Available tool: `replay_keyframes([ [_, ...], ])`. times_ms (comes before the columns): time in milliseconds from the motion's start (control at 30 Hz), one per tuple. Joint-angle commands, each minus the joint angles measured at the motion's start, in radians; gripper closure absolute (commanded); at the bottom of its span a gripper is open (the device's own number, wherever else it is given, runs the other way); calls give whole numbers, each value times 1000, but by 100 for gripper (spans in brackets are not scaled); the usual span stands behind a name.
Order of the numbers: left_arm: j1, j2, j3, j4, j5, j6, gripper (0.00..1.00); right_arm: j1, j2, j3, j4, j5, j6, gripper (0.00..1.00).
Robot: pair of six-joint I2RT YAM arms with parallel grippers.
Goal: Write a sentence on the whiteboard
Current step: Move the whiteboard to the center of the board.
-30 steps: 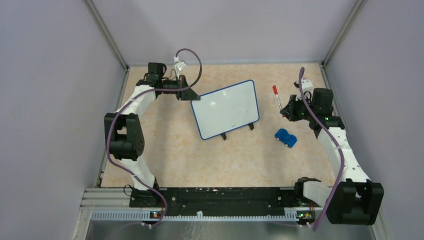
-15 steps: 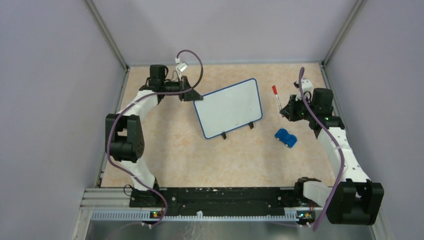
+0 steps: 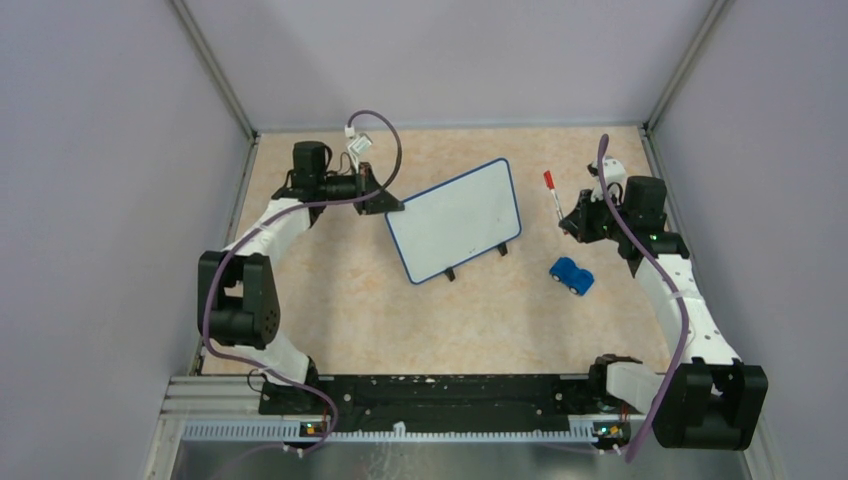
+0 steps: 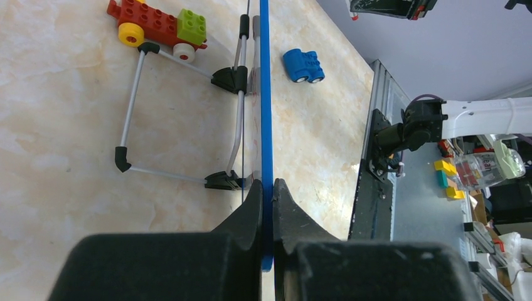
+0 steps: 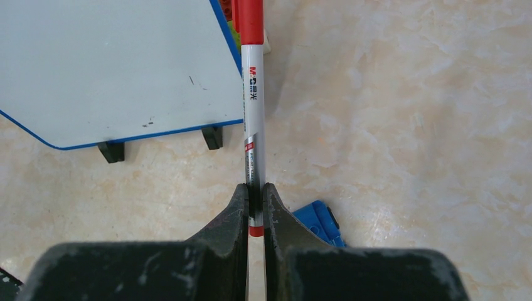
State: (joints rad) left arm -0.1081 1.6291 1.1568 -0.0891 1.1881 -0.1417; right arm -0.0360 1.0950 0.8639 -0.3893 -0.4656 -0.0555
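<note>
The whiteboard (image 3: 455, 220) stands propped mid-table, its face bare but for specks, the left gripper (image 3: 385, 200) clamped on the blue rim at its far-left corner; right of the board, the right gripper (image 3: 575, 222) is clamped on a marker (image 3: 553, 195) whose red end points far. To write well, I judge the left arm should brace the board firmly while the right brings the tip to the face's upper left, pressing lightly

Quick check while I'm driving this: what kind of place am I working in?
Most likely a lab robot cell: plain lilac panels box in the tabletop, an aluminium mounting rail runs along the near edge, and the props are a whiteboard and toy car.
</note>
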Motion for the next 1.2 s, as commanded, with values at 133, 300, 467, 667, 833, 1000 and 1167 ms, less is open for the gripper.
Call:
replay_keyframes([
  [133,-56,-77,-64,14,4,-106,100,-8,-3,21,33,-13,2,100],
  [300,-87,-113,-140,124,-55,-235,100,-7,-8,21,31,-13,2,100],
  [467,-116,-143,-185,152,-115,-280,100,-7,-14,20,29,-14,2,100],
  [667,-139,-146,-219,145,-123,-283,100,-8,-14,21,30,-25,3,100],
  [833,-179,-148,-242,131,-141,-254,100,-8,-16,20,29,-25,1,100],
  [1000,-223,-151,-262,135,-157,-261,100,-7,-22,16,28,-24,0,100],
  [1167,-249,-146,-260,140,-174,-271,100,-7,-24,18,27,-24,-1,100],
])
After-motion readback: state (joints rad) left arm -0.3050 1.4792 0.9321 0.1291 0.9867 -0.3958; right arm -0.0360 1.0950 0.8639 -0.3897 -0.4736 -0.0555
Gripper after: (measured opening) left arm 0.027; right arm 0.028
